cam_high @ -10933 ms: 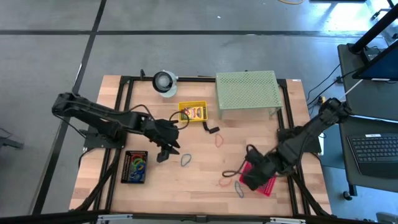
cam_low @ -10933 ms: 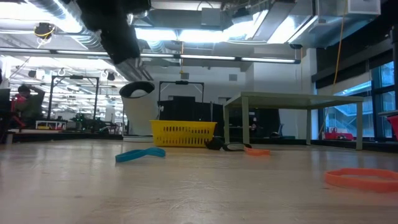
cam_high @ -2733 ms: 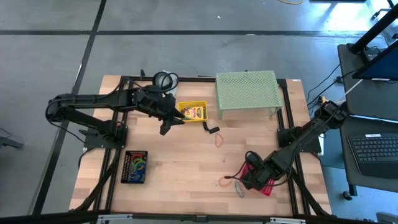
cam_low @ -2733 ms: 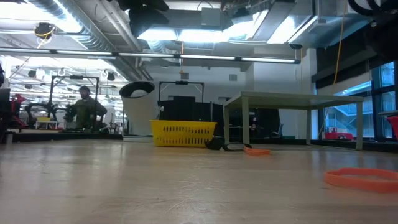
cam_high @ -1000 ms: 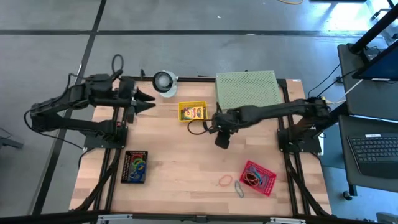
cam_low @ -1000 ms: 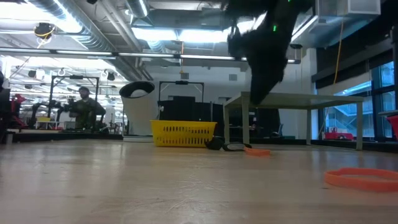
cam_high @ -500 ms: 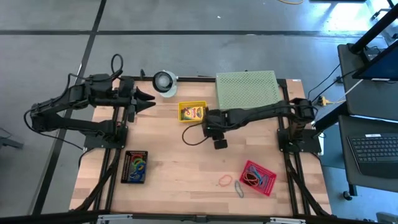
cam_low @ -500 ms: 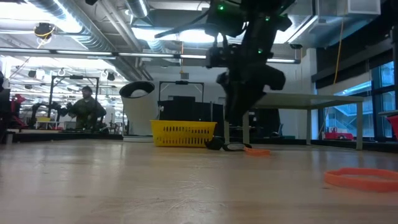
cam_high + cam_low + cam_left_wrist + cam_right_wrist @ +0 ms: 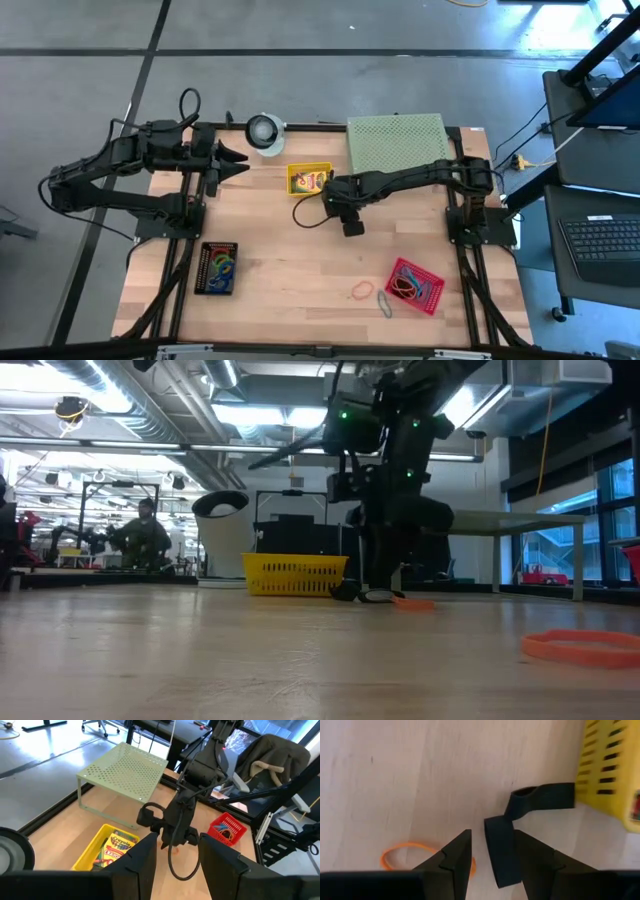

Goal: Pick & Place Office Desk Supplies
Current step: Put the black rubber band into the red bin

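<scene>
Reaching in from the right side of the tabletop [image 9: 290,270], the right arm stretches toward its centre, and the right claw [image 9: 492,851] hangs directly over a black clip [image 9: 500,851] that lies on the wood just right of the yellow basket [image 9: 310,180]. Its fingers are parted a little, one on each side of the clip's flat strip, and nothing shows them pressing on it. A second black piece [image 9: 540,797] curls from the clip toward the basket's slotted wall. An orange rubber band [image 9: 420,851] lies on the wood near the claw, partly hidden behind one finger.

The yellow basket holds a crayon box [image 9: 114,849], seen lying flat inside it in the left wrist view. To its right, at the far side of the tabletop, stands the pale green perforated stand [image 9: 396,148]. A round white-and-grey roll [image 9: 264,130] sits at the far edge, left of the basket.

The left arm waits at the far left corner, the left claw [image 9: 238,164] pointing right toward the basket with its fingers apart and nothing between them.

Near the left edge lies a black tray [image 9: 217,268] with coloured bands in it. Toward the near right sits a red basket [image 9: 417,285] holding bands, with an orange band [image 9: 361,291] and a bluish band [image 9: 385,304] loose on the wood just left of it.
</scene>
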Tool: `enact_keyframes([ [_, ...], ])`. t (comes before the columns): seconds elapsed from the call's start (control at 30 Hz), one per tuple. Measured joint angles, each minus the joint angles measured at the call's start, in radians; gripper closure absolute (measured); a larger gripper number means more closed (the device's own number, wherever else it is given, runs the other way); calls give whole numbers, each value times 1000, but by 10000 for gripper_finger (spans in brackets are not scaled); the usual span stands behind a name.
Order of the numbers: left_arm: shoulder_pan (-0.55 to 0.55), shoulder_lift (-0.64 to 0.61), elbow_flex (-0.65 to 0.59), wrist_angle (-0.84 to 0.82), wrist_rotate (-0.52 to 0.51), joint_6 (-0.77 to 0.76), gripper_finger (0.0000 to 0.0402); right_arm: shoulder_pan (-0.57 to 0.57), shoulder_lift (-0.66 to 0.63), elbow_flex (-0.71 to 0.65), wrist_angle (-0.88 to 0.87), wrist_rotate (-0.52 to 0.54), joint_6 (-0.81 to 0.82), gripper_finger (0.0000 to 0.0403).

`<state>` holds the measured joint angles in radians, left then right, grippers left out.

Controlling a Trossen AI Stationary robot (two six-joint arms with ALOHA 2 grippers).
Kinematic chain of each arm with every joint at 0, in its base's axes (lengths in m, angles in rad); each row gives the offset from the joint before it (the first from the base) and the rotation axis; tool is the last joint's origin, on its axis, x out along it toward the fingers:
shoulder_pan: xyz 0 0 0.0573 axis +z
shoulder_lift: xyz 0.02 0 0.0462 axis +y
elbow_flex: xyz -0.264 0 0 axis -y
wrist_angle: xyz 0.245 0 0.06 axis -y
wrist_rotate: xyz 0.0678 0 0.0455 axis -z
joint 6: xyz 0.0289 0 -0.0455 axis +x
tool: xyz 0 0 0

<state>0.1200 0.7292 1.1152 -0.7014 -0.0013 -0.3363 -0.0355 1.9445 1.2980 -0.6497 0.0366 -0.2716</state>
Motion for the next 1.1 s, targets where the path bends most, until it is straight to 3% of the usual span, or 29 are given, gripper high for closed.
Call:
enact_keyframes([
  [0.4, 0, -1, 0, 0, -2, -8, 261, -36, 73, 4, 6, -32, 34, 269],
  [0.7, 0, -1, 0, 0, 1, -10, 261, -44, 76, 3, 7, -35, 53, 393],
  [1.1, 0, -1, 0, -1, 1, -19, 261, -15, 3, -5, -6, -14, 247, 400],
])
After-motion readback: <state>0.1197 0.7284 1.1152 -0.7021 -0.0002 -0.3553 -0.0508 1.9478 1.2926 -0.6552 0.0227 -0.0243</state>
